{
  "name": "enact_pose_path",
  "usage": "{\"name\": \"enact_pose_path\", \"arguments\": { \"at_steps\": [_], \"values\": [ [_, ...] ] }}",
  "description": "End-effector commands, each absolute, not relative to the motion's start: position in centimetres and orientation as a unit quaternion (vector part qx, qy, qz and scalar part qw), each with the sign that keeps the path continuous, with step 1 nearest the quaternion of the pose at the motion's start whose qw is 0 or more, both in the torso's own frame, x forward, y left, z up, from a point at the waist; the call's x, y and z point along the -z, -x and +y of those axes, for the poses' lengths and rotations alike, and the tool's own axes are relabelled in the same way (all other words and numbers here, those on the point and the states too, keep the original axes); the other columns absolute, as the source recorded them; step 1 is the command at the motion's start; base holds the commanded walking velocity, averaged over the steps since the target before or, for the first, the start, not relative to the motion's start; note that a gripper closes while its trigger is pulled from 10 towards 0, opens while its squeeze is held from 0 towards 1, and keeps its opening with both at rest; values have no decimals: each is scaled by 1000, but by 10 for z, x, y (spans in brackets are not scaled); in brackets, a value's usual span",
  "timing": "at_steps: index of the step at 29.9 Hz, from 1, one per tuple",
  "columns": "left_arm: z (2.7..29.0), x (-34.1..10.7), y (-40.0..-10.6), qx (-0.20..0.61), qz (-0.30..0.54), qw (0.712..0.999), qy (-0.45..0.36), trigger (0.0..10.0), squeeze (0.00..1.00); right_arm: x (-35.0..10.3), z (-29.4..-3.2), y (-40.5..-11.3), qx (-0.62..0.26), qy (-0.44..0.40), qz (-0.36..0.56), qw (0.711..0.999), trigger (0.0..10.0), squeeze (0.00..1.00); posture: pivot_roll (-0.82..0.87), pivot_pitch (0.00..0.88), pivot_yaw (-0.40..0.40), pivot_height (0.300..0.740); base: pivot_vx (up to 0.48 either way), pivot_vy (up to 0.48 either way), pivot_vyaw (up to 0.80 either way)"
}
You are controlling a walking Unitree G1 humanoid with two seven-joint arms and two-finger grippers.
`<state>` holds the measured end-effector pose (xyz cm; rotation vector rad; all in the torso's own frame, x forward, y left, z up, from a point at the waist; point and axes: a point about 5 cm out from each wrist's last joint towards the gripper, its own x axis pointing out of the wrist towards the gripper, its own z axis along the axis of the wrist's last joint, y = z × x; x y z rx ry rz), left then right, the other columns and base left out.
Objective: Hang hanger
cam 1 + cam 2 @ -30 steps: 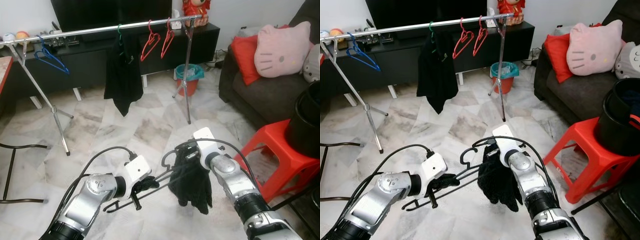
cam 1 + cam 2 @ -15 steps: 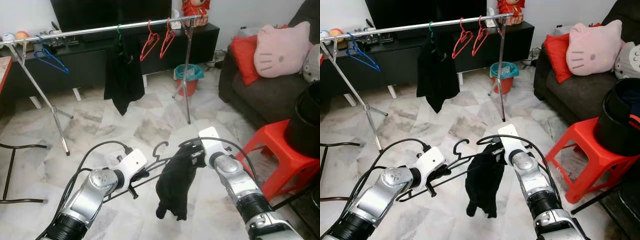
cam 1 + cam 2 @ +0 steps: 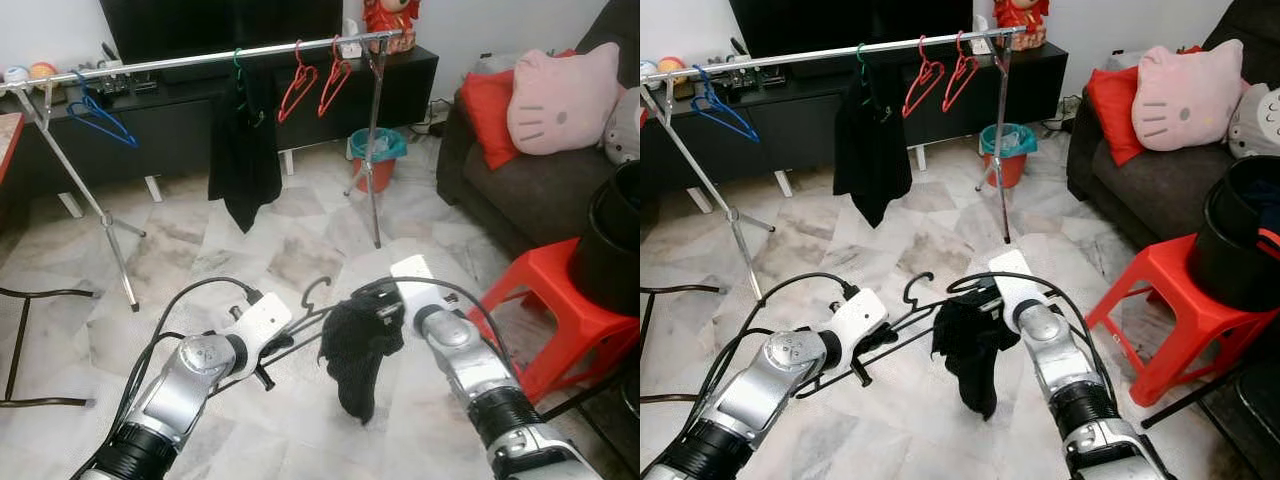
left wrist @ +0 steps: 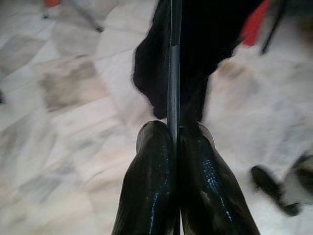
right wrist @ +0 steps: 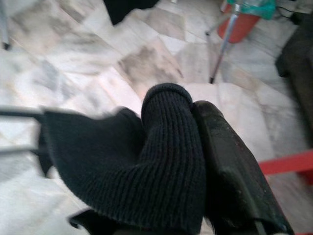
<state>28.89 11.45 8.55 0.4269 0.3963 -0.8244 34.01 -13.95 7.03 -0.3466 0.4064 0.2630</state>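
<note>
A black wire hanger (image 3: 312,296) lies tilted between my two arms, hook end up. My left gripper (image 3: 272,346) is shut on its bar, which runs out between the fingertips (image 4: 155,133) in the left wrist view. A black knit garment (image 3: 354,352) hangs bunched from the hanger's other end. My right gripper (image 3: 386,312) is shut on that knit cloth (image 5: 164,171), which wraps over one finger. Far behind stands the silver clothes rail (image 3: 190,60) with two red hangers (image 3: 300,88), a blue hanger (image 3: 100,115) and a hung black garment (image 3: 245,150).
A red plastic stool (image 3: 565,315) with a black bucket (image 3: 612,240) stands close on the right. A dark sofa with a pink cushion (image 3: 565,95) is behind it. A teal-lined bin (image 3: 377,152) sits by the rail's right leg (image 3: 373,150). Marble floor lies between me and the rail.
The hanger has stayed at about the same height, hook still up. The garment, which hung long half a second ago, is now bunched shorter under my right gripper.
</note>
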Motion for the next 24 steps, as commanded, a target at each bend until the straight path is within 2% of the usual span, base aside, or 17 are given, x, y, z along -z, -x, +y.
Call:
{"name": "enact_pose_path", "arguments": {
  "at_steps": [1,10,17,22,24],
  "values": [
    [110,-96,-288,411,163,877,-190,10000,0,-78,-135,-343,-136,170,184,959,10000,0,42,0,-20,740,0,0,0],
    [97,-94,-266,505,172,831,-160,10000,0,-82,-134,-345,-141,173,181,958,10000,0,44,0,-23,740,0,0,0],
    [94,-93,-259,534,175,813,-153,10000,0,-82,-129,-344,-161,170,181,955,10000,0,44,0,-23,740,0,0,0],
    [95,-92,-250,560,191,791,-155,10000,0,-83,-138,-346,-149,201,181,951,10000,0,45,0,-22,740,0,0,0],
    [97,-90,-252,549,191,796,-168,10000,0,-84,-140,-347,-146,199,180,952,10000,0,44,0,-22,740,0,0,0]
  ]
}}
